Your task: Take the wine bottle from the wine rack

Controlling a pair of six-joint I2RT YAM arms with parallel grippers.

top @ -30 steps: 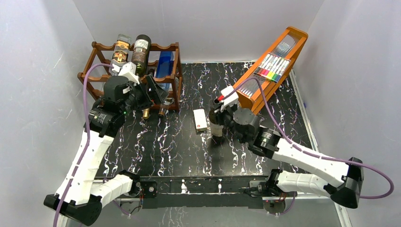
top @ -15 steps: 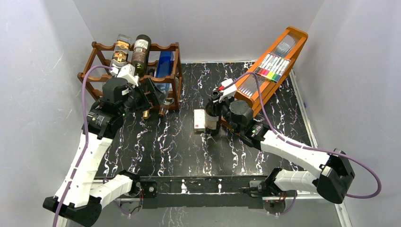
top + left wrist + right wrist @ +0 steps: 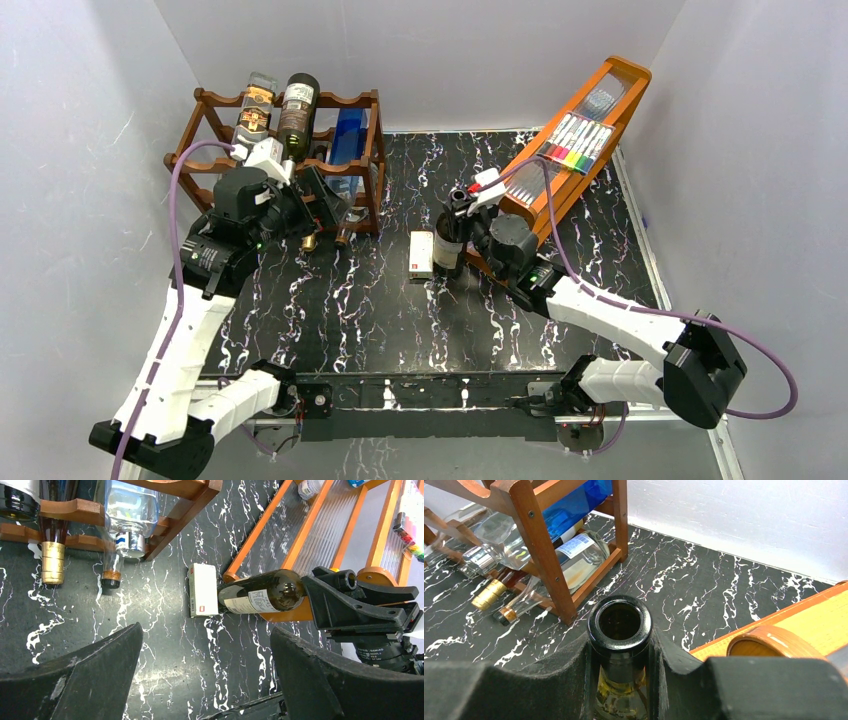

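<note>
Right gripper [image 3: 620, 670] is clamped on the wine bottle [image 3: 620, 622] by its neck, keeping it upright on the table [image 3: 340, 300] between a white box [image 3: 421, 254] and the orange tray stand [image 3: 540, 215], well apart from the wine rack [image 3: 372, 150]. Left gripper [image 3: 205, 630] hangs wide open beside the rack, empty, likely ready for another bottle.

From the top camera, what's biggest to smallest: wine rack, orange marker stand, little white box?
1. wine rack, largest
2. orange marker stand, close behind; its tilt makes this unsure
3. white box, clearly smallest
</note>
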